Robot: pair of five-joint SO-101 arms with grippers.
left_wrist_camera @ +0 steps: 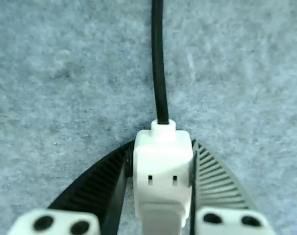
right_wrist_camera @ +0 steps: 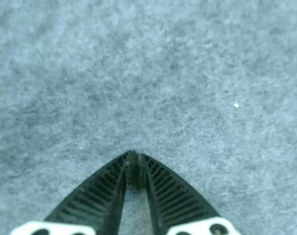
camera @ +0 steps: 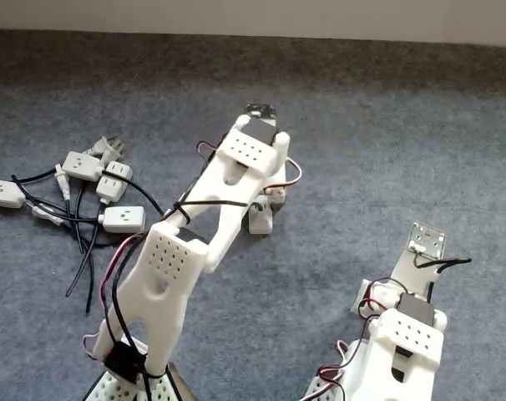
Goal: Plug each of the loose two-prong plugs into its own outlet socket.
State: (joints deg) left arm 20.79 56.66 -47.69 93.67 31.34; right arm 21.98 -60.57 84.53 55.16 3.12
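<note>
My left gripper (left_wrist_camera: 163, 146) is closing on a white outlet socket (left_wrist_camera: 162, 166) with two slots facing the camera; its black cord (left_wrist_camera: 158, 58) runs away over the carpet. In the high view this gripper (camera: 262, 209) hangs near the middle of the carpet with the socket (camera: 260, 220) below it. Several more white sockets (camera: 123, 219) and a loose two-prong plug (camera: 109, 149) lie in a tangle of black cords at the left. My right gripper (right_wrist_camera: 134, 161) is shut with nothing in it, low over bare carpet at the near right (camera: 426, 241).
Blue-grey carpet (camera: 370, 150) covers the floor, with open room between the two arms and to the far right. A pale wall strip (camera: 320, 17) runs along the far edge. The cord tangle (camera: 78, 225) spreads toward the left arm's base.
</note>
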